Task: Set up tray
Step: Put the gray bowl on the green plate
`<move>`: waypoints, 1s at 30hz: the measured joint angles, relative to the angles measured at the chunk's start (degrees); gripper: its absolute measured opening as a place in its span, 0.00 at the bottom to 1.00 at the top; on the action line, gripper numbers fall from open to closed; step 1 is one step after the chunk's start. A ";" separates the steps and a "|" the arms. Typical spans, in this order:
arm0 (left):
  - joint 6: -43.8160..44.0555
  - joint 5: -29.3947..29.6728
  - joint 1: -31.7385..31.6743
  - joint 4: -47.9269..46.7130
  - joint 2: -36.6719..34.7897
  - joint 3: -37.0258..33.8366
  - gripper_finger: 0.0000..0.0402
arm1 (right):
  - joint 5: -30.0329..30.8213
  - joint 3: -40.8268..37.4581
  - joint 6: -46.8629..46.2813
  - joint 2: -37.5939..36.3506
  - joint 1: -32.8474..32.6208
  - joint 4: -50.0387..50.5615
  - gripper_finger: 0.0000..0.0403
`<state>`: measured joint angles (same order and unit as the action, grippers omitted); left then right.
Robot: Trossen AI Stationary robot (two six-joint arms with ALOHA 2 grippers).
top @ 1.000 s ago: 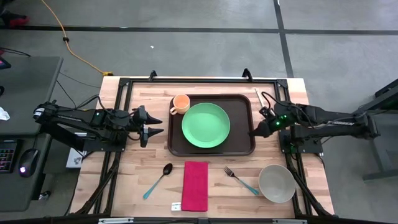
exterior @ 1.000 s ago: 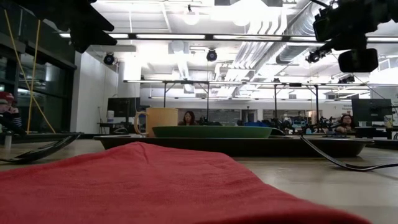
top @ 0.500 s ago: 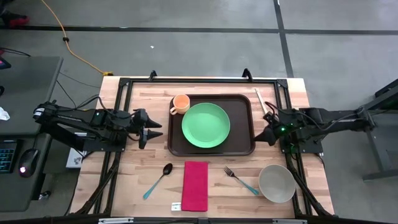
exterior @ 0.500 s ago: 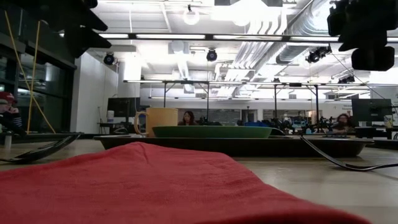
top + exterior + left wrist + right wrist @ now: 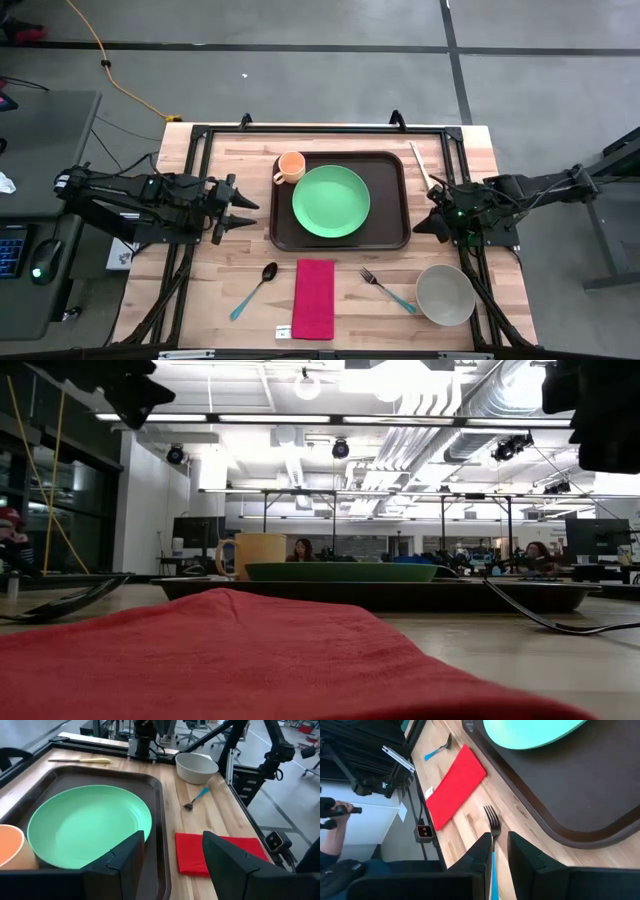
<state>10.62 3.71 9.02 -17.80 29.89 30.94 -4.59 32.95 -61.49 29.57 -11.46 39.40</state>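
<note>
Over the last second the right claw (image 5: 418,224) has drawn back from the tray's (image 5: 395,238) right rim to hang just off its right front corner, its fingers a narrow gap apart and holding nothing; through that gap the right wrist view shows the fork (image 5: 492,823) lying on the bench (image 5: 230,285) beside the tray. The left claw (image 5: 246,212) has also eased a little away from the tray's left side and waits there with its fingers partly open, empty. The tray itself sits mid-bench, unmoved, with the plate (image 5: 331,201) in its centre and the cup (image 5: 290,166) in its back left corner. Spoon (image 5: 255,289), napkin (image 5: 313,298), fork and bowl (image 5: 445,294) lie on the bench in front of it, a knife (image 5: 421,166) to its right. The retreat looks like the close of one step, probably nudging the tray into place, with the right claw now pointing over the tray's front edge.
</note>
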 joint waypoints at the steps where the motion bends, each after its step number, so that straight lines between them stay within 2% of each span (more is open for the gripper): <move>1: -0.27 -0.19 0.00 -0.18 -0.41 0.00 0.57 | 0.41 0.00 0.00 -0.05 -0.42 0.24 0.10; 5: -2.71 -1.02 0.00 1.34 -2.82 -1.45 0.57 | 1.36 0.00 -0.02 -0.48 -2.09 0.94 0.10; 12: -1.32 -3.13 0.00 7.50 -9.76 -8.86 0.57 | 1.50 0.00 -1.49 -0.53 -4.21 1.97 0.10; 21: -0.59 -4.44 0.00 6.78 -13.76 -12.91 0.57 | 1.11 -0.02 -2.57 -2.11 -5.62 6.98 0.10; 30: 0.39 -4.94 0.00 4.02 -14.14 -13.81 0.57 | -0.52 -0.02 -6.36 -4.15 -8.55 8.30 0.10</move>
<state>11.00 -1.23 9.02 -13.78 15.75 17.12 -5.12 32.93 -67.85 25.42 -20.01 47.69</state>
